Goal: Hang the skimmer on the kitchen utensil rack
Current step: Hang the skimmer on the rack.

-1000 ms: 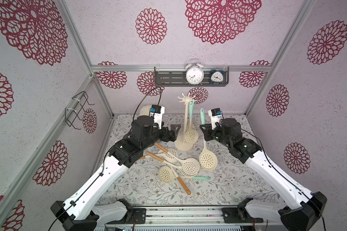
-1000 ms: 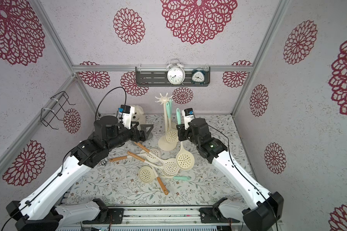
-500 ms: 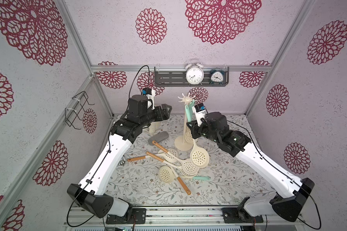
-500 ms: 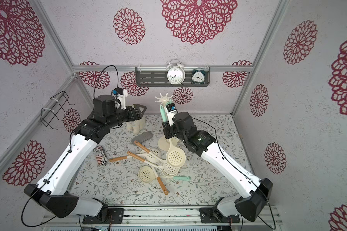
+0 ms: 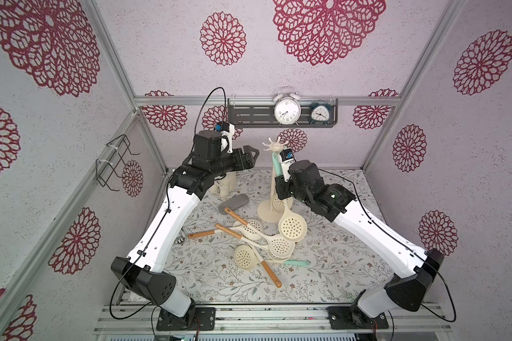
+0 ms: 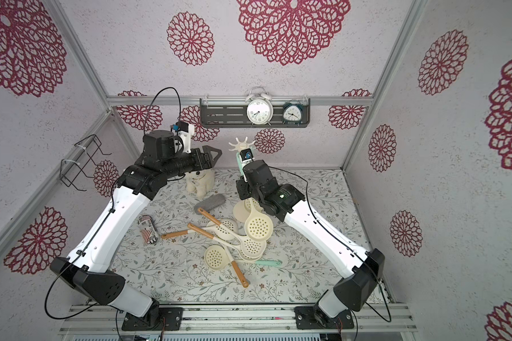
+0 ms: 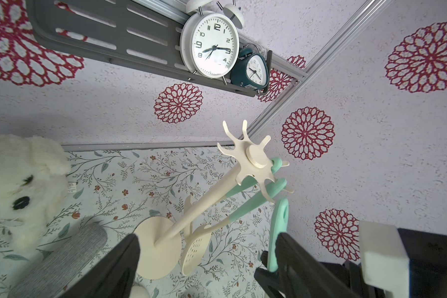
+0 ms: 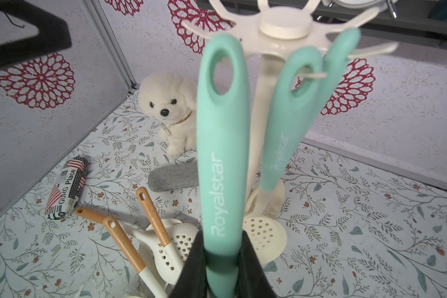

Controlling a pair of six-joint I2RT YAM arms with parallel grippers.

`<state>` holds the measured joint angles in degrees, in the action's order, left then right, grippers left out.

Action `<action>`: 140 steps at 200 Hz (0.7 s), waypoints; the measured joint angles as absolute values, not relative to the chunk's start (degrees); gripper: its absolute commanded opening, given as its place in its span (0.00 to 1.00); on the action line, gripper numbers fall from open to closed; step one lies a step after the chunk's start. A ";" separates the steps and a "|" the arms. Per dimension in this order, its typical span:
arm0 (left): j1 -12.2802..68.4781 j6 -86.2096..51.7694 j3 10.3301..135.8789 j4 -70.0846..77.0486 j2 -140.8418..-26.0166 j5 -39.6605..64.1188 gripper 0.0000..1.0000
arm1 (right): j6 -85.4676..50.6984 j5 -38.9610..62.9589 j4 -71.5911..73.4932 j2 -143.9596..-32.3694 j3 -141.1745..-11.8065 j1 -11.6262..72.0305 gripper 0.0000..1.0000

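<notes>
1. Writing: white "Royalstar" runs up the mint-green handle of the cream perforated-bowl skimmer (image 8: 223, 160). It fills the centre of the right wrist frame.
2. The same word shows, blurred, on a second mint-handled skimmer (image 8: 289, 116) hanging right of centre.
3. A rolled pouch with a stars-and-stripes print (image 8: 67, 188), lower left of the frame, reads like "GURG Place".
4. A white twin-bell alarm clock (image 7: 209, 43) with black numerals and a small teal clock (image 7: 252, 69) stand on the dark grey slotted shelf (image 7: 101, 33), top of the frame.
5. The right hand (image 8: 222, 260) is clamped tight on the lower handle of the skimmer and holds it upright.
6. In both top views the skimmer is at frame centre, just beside the pole of the tall cream kitchen utensil rack (image 5: 271, 177). Its bowl (image 5: 292, 227) hangs in front of the round base, a little to the right. The handle's oval hole is just under the star crown of hooks (image 8: 284, 25), not on a hook.
7. The rack stands upright on the floral-print bench (image 5: 219, 283), with two mint-handled skimmers on its hooks.
8. The left hand (image 5: 252, 158) is spread wide and empty, in the air left of the crown and above the white plush dog (image 6: 200, 183).
9. Loose cream skimmers with orange-brown handles (image 5: 249, 233) lie piled on the bench below centre.
</notes>
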<state>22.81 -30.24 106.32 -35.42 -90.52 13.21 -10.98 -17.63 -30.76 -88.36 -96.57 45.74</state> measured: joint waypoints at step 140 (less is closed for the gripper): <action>21.71 -30.22 97.91 -33.21 -87.68 13.43 0.86 | -10.11 -30.74 -43.46 -99.13 -111.42 48.60 0.00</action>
<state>21.71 -30.22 97.91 -33.21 -87.68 13.43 -10.11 -30.74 -43.46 -99.13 -111.42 48.60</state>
